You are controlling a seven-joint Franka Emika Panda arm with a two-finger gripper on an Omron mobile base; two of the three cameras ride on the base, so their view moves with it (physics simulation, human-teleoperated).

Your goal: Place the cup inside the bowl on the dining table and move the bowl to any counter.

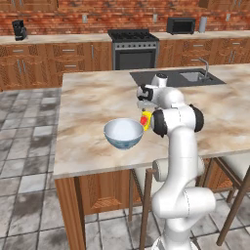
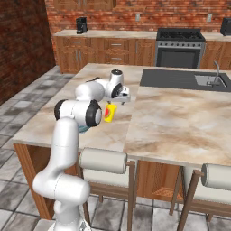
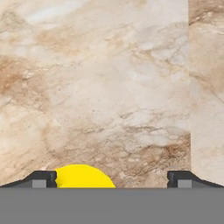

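Spanning the scene: the table (image 1: 93, 97), beige marble, sink inset toward its far right corner. Sitting near the table's front edge, left of centre: the bowl (image 1: 123, 133), mouth up and nothing in it. Hanging just beside the bowl's right rim, raised off the marble: the gripper (image 1: 145, 113), open wide and not holding the cup (image 1: 145, 120), yellow body below it and tilted.
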